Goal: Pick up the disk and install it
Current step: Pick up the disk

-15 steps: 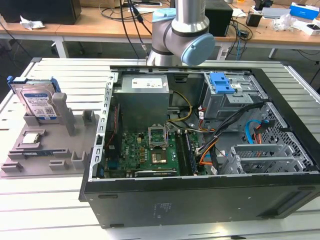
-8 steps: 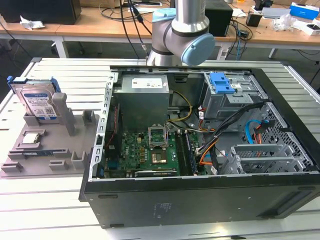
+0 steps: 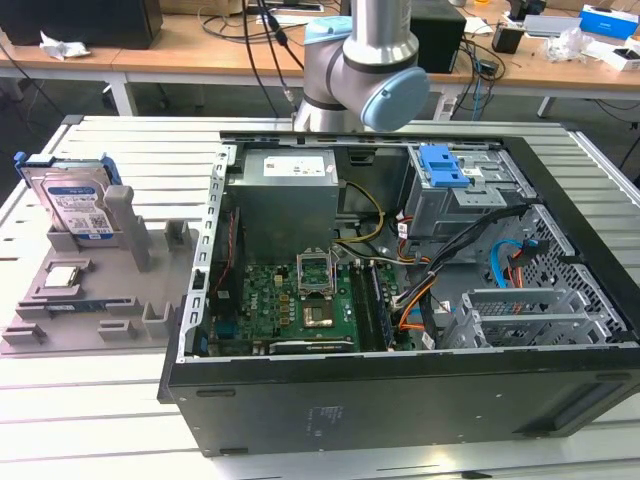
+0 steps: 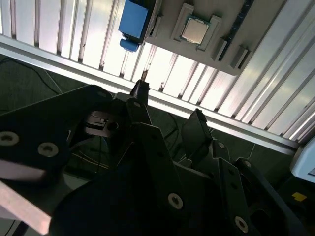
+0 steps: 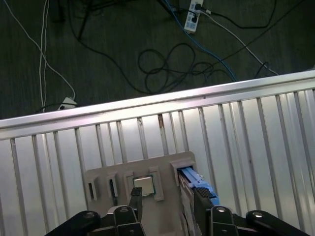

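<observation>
The disk (image 3: 75, 205) stands on edge in a slot of the grey fixture (image 3: 110, 310) at the exterior view's left, silver with a blue-and-white label and a blue frame. Both wrist views look down on it from high above: its blue frame (image 4: 135, 22) (image 5: 197, 184) lies beside a small square processor chip (image 4: 195, 29) (image 5: 144, 186). My gripper (image 4: 170, 110) (image 5: 168, 199) hangs well above the fixture, near the table's edge. It is open, its two dark fingers (image 4: 140, 101) apart with nothing between them.
An open computer case (image 3: 400, 390) takes up the middle of the slatted metal table (image 3: 120, 150), with a motherboard (image 3: 290, 300) and a drive bay with a blue latch (image 3: 443, 165). The arm's base (image 3: 360, 70) stands behind it. Cables lie on the floor (image 5: 162, 64).
</observation>
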`<state>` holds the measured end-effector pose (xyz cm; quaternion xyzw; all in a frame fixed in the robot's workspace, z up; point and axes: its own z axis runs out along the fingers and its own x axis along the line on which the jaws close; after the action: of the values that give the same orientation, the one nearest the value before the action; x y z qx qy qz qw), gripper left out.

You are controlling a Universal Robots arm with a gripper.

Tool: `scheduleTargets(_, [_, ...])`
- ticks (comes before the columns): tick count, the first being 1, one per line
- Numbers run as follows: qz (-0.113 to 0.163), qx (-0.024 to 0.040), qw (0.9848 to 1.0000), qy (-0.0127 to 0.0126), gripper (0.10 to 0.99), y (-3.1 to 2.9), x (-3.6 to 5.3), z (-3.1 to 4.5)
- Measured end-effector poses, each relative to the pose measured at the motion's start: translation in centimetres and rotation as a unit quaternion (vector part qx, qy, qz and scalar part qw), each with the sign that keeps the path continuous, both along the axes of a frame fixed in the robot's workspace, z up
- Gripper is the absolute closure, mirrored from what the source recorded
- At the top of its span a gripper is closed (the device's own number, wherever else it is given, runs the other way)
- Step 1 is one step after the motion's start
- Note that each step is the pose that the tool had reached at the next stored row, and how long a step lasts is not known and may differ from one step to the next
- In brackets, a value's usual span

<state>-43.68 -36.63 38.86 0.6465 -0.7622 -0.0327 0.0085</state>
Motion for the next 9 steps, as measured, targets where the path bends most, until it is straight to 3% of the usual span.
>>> scheduleTargets(9, [0.0, -0.001, 1.0, 0.0, 0.545, 2.38, 1.12, -0.01])
